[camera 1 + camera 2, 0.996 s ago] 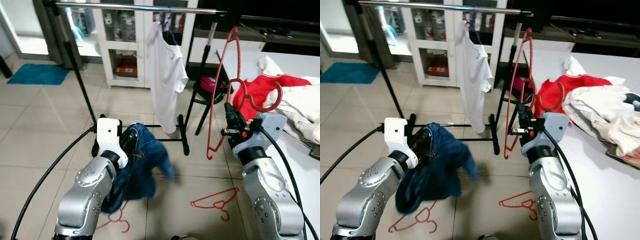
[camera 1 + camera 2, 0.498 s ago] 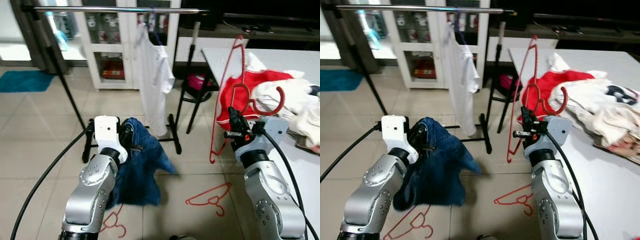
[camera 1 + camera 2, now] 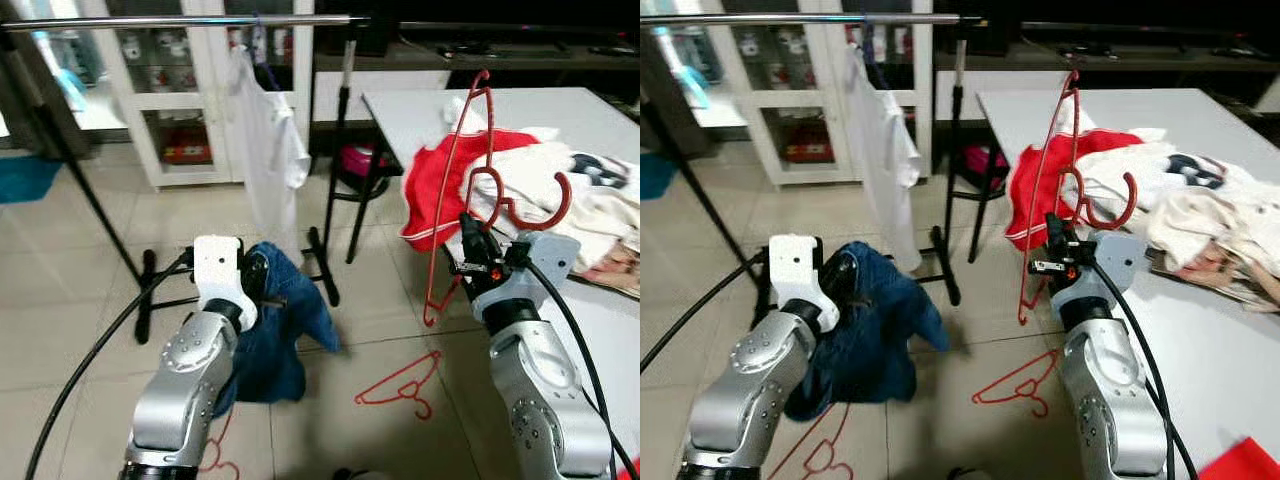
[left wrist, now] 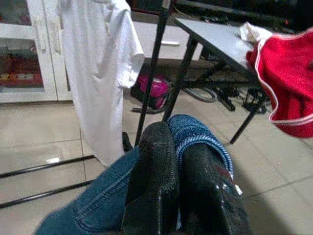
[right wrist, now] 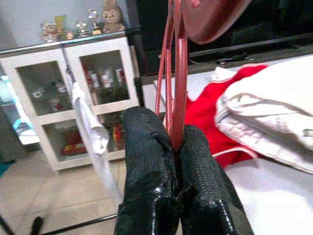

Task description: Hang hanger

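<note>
The right gripper [image 3: 468,247] clamps the red hanger [image 3: 455,190] upright, hook [image 3: 520,196] toward the right, while the left gripper [image 4: 181,188] pinches blue jeans [image 3: 275,330].

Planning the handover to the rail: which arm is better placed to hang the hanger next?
The right, probably. Its hand is already shut on the red hanger, held upright with the hook free. The left hand is shut on the jeans, lower down, so it would have to let go first. The rail is above both.
</note>
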`<state>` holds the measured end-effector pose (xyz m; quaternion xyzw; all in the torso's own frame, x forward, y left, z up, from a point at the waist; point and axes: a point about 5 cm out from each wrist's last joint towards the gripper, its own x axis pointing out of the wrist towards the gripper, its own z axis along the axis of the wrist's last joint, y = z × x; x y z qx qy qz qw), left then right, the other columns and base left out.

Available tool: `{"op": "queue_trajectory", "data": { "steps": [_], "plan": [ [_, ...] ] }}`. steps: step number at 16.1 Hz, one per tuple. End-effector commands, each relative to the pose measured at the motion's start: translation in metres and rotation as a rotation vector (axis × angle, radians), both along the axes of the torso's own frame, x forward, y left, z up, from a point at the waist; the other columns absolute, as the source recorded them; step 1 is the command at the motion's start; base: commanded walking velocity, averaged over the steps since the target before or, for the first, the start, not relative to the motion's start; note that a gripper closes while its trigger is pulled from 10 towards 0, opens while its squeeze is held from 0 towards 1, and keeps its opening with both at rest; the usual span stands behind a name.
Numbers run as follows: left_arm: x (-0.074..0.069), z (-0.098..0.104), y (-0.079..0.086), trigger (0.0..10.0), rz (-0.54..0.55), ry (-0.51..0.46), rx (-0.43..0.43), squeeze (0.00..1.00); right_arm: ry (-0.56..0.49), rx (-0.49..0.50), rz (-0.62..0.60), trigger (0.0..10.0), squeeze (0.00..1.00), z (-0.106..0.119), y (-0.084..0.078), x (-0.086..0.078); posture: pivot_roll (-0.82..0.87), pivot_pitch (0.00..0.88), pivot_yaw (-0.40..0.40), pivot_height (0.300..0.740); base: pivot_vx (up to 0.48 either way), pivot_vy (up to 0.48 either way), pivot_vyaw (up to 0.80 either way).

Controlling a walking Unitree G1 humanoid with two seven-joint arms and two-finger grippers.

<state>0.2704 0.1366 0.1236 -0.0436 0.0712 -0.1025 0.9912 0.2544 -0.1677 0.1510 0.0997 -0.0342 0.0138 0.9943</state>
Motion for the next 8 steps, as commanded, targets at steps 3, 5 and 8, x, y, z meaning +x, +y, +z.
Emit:
{"op": "queue_trajectory", "data": {
  "steps": [3, 5, 8],
  "plan": [
    [0.0003, 0.0087, -0.0016, 10.0, -0.044, -0.04, 0.02, 0.0, 0.047, -0.02, -0.006, 10.0, 0.0, -0.0023, -0.0033, 0.0048, -0.06, 0.0, -0.035, 0.74, 0.0, 0.0, -0.8],
    [-0.0038, 0.0085, 0.0015, 10.0, -0.051, -0.029, 0.025, 0.0, 0.071, 0.0, 0.022, 10.0, 0.0, -0.0043, -0.0019, 0.0056, -0.05, 0.0, -0.031, 0.74, 0.0, 0.0, 0.0],
    [0.0001, 0.0098, 0.0011, 10.0, -0.077, -0.024, 0.026, 0.0, 0.059, -0.005, 0.018, 10.0, 0.0, -0.0006, -0.0036, 0.0072, -0.07, 0.0, -0.001, 0.74, 0.0, 0.0, -0.27]
  ]
}}
